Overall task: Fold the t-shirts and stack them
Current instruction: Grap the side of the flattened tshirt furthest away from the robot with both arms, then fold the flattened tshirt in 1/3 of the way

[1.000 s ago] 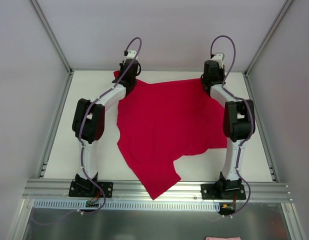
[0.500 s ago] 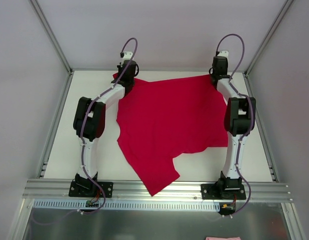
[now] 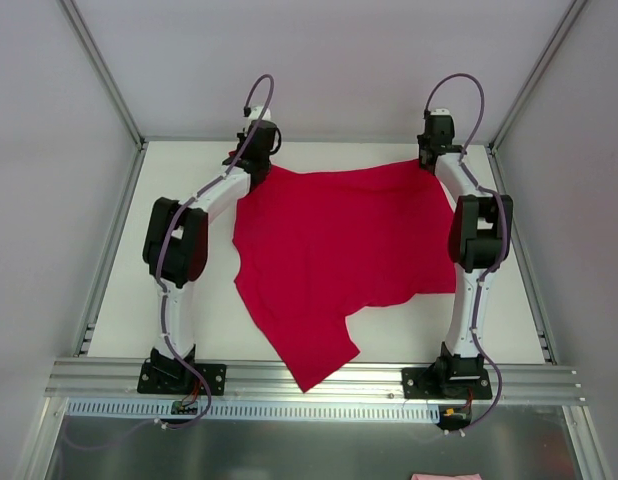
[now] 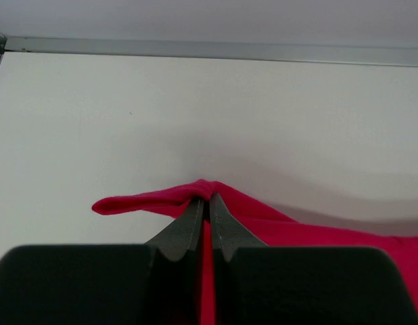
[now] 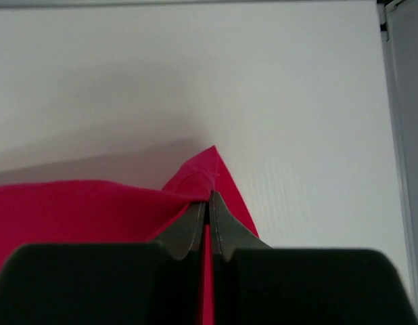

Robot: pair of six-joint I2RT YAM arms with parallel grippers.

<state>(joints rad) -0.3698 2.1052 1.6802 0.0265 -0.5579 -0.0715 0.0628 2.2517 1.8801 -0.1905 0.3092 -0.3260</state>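
A crimson-red t-shirt [image 3: 339, 260] lies spread over the white table, one corner hanging over the near rail. My left gripper [image 3: 251, 152] is shut on its far left corner; in the left wrist view the fingertips [image 4: 207, 200] pinch a fold of red fabric [image 4: 148, 202] well above the table. My right gripper [image 3: 429, 158] is shut on the far right corner; in the right wrist view the fingertips [image 5: 209, 198] pinch the pointed red corner [image 5: 212, 169]. The far edge of the shirt is stretched between the two grippers.
The white table [image 3: 189, 330] is bounded by metal frame posts and grey walls at the back and sides. An aluminium rail [image 3: 309, 378] runs along the near edge. A bit of pink cloth [image 3: 444, 476] shows at the bottom edge.
The right gripper moved down toward the table, while the left one barely moved; the shirt's far edge is still held between them.
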